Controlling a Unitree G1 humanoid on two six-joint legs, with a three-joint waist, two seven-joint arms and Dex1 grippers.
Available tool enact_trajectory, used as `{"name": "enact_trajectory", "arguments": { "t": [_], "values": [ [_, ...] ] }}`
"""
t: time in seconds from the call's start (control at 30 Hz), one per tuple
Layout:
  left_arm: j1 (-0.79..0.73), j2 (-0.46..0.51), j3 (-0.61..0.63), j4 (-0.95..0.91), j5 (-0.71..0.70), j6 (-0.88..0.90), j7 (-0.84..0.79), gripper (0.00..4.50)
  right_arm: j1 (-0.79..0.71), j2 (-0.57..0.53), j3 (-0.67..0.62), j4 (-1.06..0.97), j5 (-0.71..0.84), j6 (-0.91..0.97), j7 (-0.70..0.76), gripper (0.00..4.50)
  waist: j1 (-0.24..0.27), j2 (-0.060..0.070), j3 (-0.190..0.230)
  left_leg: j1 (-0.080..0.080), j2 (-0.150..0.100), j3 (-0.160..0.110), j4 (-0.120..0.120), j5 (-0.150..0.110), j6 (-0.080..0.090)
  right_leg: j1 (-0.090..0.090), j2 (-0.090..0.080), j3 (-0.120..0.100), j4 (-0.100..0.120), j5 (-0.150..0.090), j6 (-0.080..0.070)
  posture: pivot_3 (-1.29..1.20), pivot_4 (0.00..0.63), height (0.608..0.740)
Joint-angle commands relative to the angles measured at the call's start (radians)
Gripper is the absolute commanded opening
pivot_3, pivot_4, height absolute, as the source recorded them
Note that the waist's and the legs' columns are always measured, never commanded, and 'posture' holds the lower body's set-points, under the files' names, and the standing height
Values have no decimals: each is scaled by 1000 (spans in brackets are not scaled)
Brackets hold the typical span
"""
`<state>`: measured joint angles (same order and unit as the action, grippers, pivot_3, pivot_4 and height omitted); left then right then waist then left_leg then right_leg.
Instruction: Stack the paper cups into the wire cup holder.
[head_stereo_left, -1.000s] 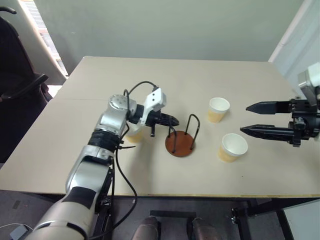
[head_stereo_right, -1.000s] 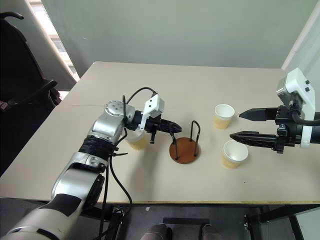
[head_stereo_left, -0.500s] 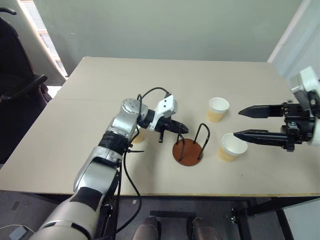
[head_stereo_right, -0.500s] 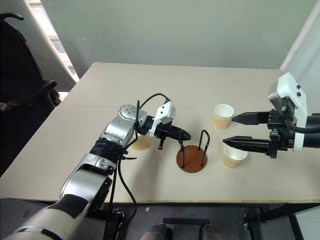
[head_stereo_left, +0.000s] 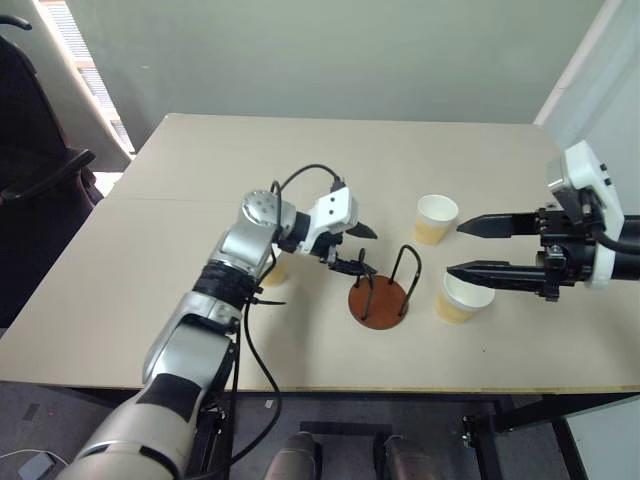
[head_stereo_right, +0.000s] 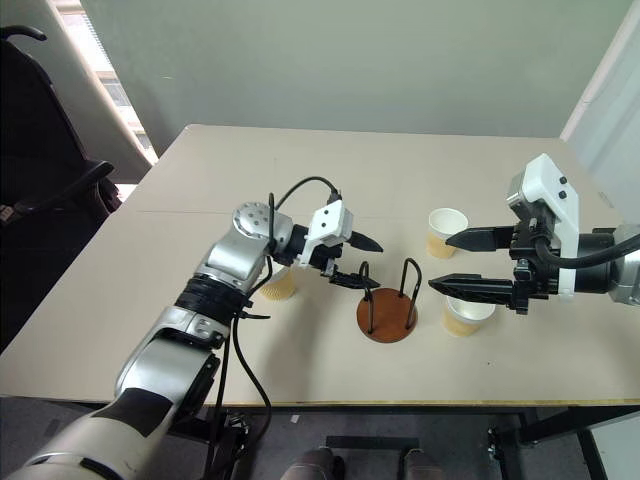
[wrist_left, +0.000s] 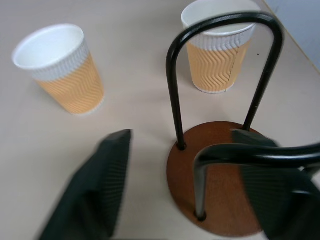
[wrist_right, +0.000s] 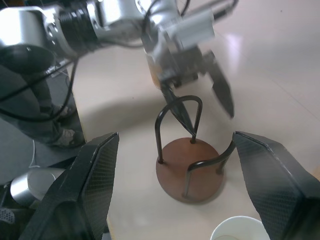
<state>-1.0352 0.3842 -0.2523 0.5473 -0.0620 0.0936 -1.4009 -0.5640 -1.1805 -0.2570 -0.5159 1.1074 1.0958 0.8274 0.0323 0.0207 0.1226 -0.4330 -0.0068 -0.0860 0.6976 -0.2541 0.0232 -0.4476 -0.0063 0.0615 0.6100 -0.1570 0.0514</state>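
A: Wire cup holder (head_stereo_left: 379, 301) empty, tabletop (head_stereo_left: 300, 160) centre. Two paper cups at its 1 (head_stereo_left: 435, 219) and 3 o'clock (head_stereo_left: 463, 296), third (head_stereo_left: 272, 268) at 9 behind the left arm.

B: Risk?

A: Left tool (head_stereo_left: 361, 249) sits just at the loops; a sweep could snag and drag the holder.

B: Tools?

A: Left spread wide, holding nothing. Right tool (head_stereo_left: 466, 249) wide too, empty, above the 3 o'clock cup.

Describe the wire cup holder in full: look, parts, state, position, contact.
The wire cup holder is a round reddish-brown disc, wood-like, bearing two thin black wire loops that stand upright and do not cross. It sits flat on the table, holding no cups. The open left gripper hangs beside one loop; touching cannot be told. Two paper cups stand apart on its other side.
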Motion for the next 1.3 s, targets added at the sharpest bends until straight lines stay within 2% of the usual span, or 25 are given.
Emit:
{"name": "enact_trajectory", "arguments": {
  "t": [0.03,0.3,0.43,0.6,0.9,1.3],
  "values": [
    [0,84,23,-138,-38,32,-66,3526,-33,14,39,17,-46,-43,15,3792,-2,0,0,0,0,0,0,0,0,0,0,0,0,0,0,0,150,740],
    [77,273,35,-269,-50,84,-118,3526,-77,26,123,90,-145,-97,99,3792,-4,1,-1,0,0,0,0,-1,1,0,0,0,0,0,-1,0,150,740],
    [72,323,70,-289,-96,147,-116,3526,-146,38,203,152,-243,-150,146,3792,-2,1,-1,0,0,-1,0,-1,1,0,0,0,0,0,-3,0,150,740],
    [16,349,148,-291,-189,305,-89,3526,-310,79,377,334,-478,-293,238,3792,-8,1,-1,0,1,-3,0,-1,2,-1,0,-1,0,2,-6,0,150,740],
    [79,388,180,-349,-209,346,-36,3526,-528,250,661,757,-937,-653,364,3792,-22,2,-1,1,1,-5,-7,0,-1,-4,0,-2,1,3,-9,0,150,740],
    [105,413,183,-392,-232,377,-8,3526,-689,460,744,1260,-1252,-972,397,3792,-21,2,-1,-1,1,-6,-17,4,-6,-10,0,-3,0,2,-14,0,150,740]
  ]
}}
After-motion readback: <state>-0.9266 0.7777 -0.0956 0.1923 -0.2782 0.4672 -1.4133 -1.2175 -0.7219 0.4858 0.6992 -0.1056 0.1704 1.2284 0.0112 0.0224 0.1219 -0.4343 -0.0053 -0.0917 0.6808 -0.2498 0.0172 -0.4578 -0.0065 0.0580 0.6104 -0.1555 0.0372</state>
